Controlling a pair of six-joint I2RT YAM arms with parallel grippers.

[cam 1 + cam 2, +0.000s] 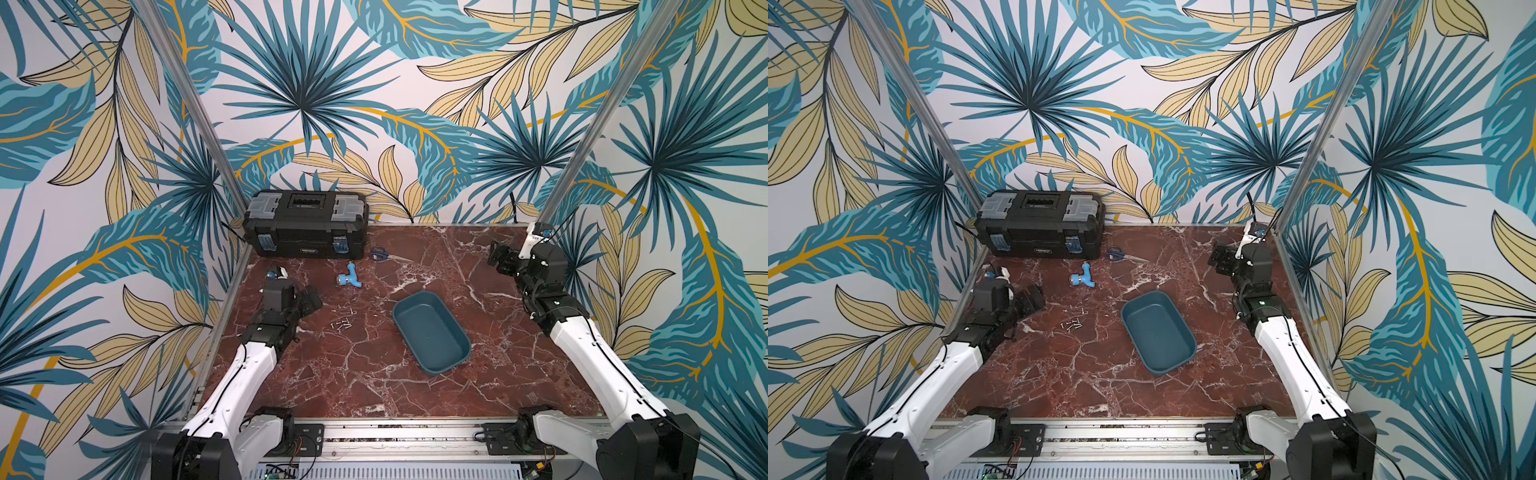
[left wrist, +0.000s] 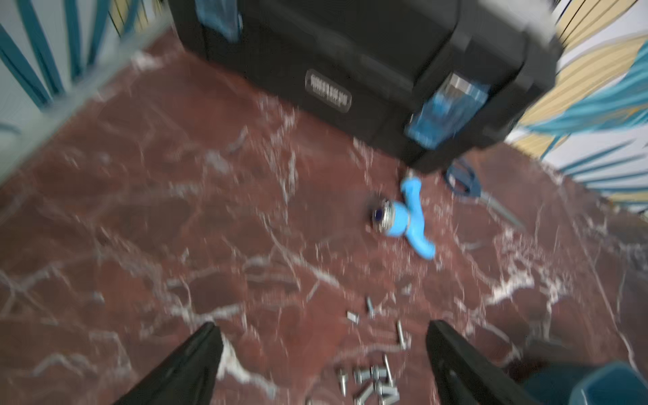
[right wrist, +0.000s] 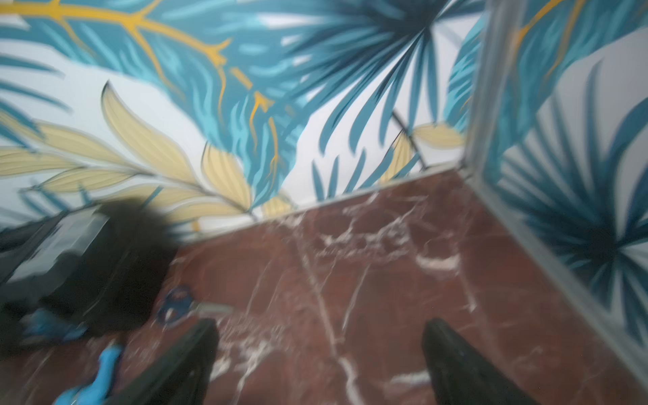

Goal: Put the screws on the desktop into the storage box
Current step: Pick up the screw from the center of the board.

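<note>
Near the screws [image 1: 341, 324], left gripper [image 2: 322, 324] hangs spread, empty; best lowered squarely onto one screw; right gripper [image 3: 319, 321] likewise spread.

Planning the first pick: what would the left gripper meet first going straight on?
Likely the screws on the desktop, ahead between its fingers; the blue pipe fitting lies beyond. Depth unclear.

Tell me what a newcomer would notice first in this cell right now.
The loud palm-leaf wallpaper on the walls, then the dark teal storage box lying empty in the middle of the desktop. Left of it a cluster of screws lies near the open left gripper; a black toolbox sits in the far left corner.
</note>
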